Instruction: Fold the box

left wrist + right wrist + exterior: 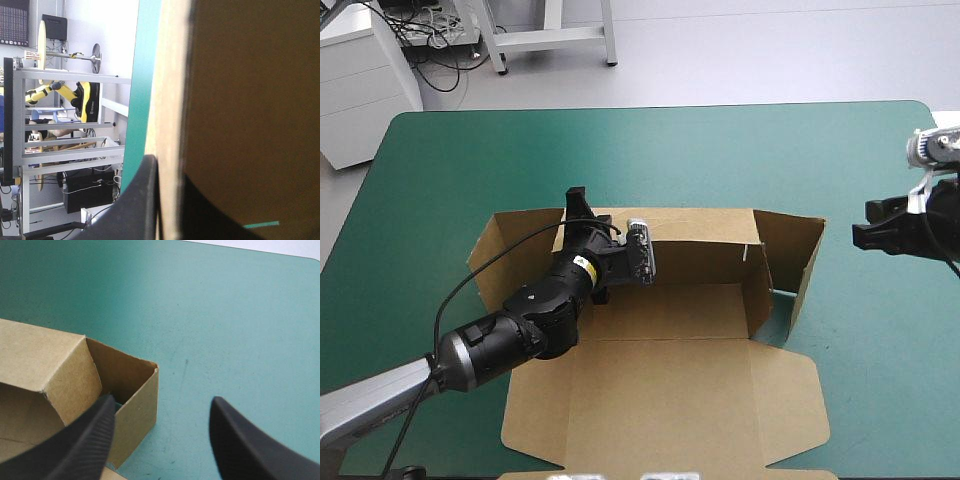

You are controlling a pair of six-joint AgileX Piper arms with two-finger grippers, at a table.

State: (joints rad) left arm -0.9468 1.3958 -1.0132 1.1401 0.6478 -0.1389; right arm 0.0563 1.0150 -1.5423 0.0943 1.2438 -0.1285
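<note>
Box (660, 395): mid-table on the cover (720, 150), half raised, lid (665, 430) flat toward the near edge.

Left claw (579, 208): clamped on the far wall (695, 228) near its left corner, with the board pinched between the fingers (142, 200). It is probably there to keep that wall upright while the ends get tucked. Beside it the left flap (505, 250) splays outward, not tucked.

Right claw (162, 410): wide apart and holding nothing. It hovers over bare cover just off the box's right end, one finger close to the right flap (792, 240), which stands but angles open. You can read this as staged to push that flap inward.

Risk: if you let go on the left too early, the wall may sag back.
</note>
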